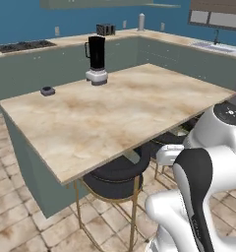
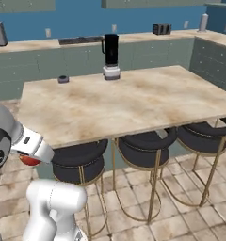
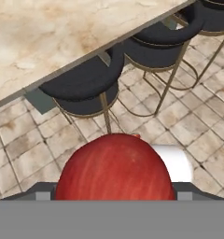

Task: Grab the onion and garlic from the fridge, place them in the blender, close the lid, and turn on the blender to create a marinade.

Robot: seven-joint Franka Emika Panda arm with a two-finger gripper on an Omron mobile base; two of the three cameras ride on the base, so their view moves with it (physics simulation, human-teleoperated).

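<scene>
- Onion (image 3: 115, 167) sits right at the hand cam, red-orange, streaked; in the right base view a red patch (image 2: 28, 160) shows under the white wrist, low left.
- Gripper: fingertips hidden behind the onion in hand view; jaws stand wide and appear to clasp the onion. Contact pts not visible.
- Blender (image 1: 96, 59) upright on the island counter (image 1: 120, 110), far side, black jar on white-grey base, handle to cam's left. Also seen at (image 2: 111, 55).
- Lid (image 1: 47, 90) lies flat on the counter, well apart from the blender, near the counter's left-hand corner; same item at (image 2: 63, 79).
- Blender jar top: cannot tell from here whether open.
- Stools (image 2: 148, 146), black seats, gold legs, tucked under the counter's near edge.
- Floor tiled, beige.
- Arm hangs low, beside the counter's near edge, onion above countertop level.
</scene>
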